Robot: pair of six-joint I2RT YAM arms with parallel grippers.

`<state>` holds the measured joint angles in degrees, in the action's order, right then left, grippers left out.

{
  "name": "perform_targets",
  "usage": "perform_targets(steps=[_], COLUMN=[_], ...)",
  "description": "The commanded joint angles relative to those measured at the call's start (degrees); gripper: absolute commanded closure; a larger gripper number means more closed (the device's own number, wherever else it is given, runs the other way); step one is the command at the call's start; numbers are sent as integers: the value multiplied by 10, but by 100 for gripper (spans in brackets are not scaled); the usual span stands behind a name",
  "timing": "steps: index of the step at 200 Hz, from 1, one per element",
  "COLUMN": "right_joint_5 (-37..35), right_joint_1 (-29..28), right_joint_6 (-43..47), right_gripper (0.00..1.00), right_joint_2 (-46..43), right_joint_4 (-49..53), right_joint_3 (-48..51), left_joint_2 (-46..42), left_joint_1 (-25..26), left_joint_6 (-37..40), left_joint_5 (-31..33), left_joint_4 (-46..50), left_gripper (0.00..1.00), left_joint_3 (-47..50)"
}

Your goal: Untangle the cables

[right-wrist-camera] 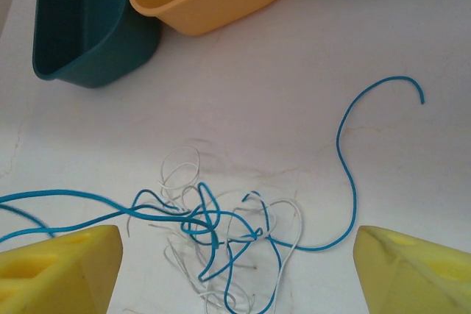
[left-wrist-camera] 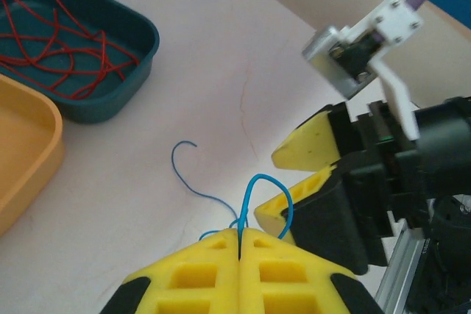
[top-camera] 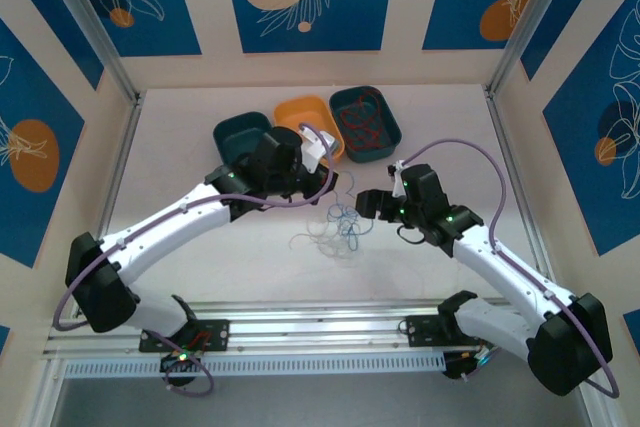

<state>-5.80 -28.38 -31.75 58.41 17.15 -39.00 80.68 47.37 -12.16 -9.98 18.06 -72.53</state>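
**Desk:** Status? How far along w/ the cables (top-camera: 336, 226)?

**Op:** Roughly a third done, I'd say. The red wires (top-camera: 362, 125) are lying by themselves in the teal tray (top-camera: 394, 127), far side of the table (top-camera: 455, 142), well apart from the rest. So red looks sorted.

**Desk:** And what's left?

**Op:** Blue and white. They're in one loose knot on the table between my two arms, near the middle. On the R wrist cam I see blue strands (right-wrist-camera: 210, 218) crossing thru the white wires (right-wrist-camera: 180, 170) in several spots, not yet apart. One blue wire (right-wrist-camera: 344, 159) curls out to the side w/ its end free.

**Desk:** Grippers?

**Op:** L gripper (left-wrist-camera: 241, 244) has its fingers pressed fully together, pinching a blue strand (left-wrist-camera: 259, 185) that loops up just above the tips. R gripper (right-wrist-camera: 235, 255) is spread wide, nothing in it, w/ the knot lying between its two fingers. From the L cam it sits just beside my L one.

**Desk:** Other trays?

**Op:** Orange tray (top-camera: 312, 113) and dark tray (top-camera: 240, 133): I can't see any wire in either, tho my L arm covers part of both from the top cam.

**Desk:** Next?

**Op:** My guess: pin the knot w/ R, draw the blue out w/ L. White is v. thin, so it could drag along.
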Motion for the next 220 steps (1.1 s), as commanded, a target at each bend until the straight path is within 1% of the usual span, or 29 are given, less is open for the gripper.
perform_targets(steps=[1,41,65,91,123,147,161,173,188,198,220], right_joint_5=[3,-25,-61,-112,-151,-172,-176,-176,-176,-178,-182], right_joint_1=[-14,-63,-91,-96,-95,-91,-86,-83,-81,-80,-76], right_joint_6=[8,28,27,-1,-31,-55,-68,-76,-82,-87,-99], right_gripper=[20,26,26,25,26,35,47,56,63,67,68], right_joint_2=[14,41,52,76,109,140,155,163,171,176,185], right_joint_4=[-42,-94,-118,-121,-127,-125,-121,-123,-124,-121,-111], right_joint_3=[-1,19,33,35,33,29,27,28,29,30,31], left_joint_2=[-23,-25,-21,-28,-47,-65,-75,-84,-93,-98,-111], left_joint_1=[-7,-7,-8,-8,-8,-9,-10,-12,-14,-17,-22], left_joint_6=[14,24,25,23,19,18,18,19,21,24,32], left_joint_5=[0,-1,0,-20,-22,-29,-30,-31,-25,-17,7], left_joint_4=[6,13,20,15,8,-3,-11,-18,-20,-20,-22], left_gripper=[100,100,100,100,100,100,100,100,100,100,100], left_joint_3=[-30,-58,-69,-72,-73,-77,-79,-80,-82,-84,-86])
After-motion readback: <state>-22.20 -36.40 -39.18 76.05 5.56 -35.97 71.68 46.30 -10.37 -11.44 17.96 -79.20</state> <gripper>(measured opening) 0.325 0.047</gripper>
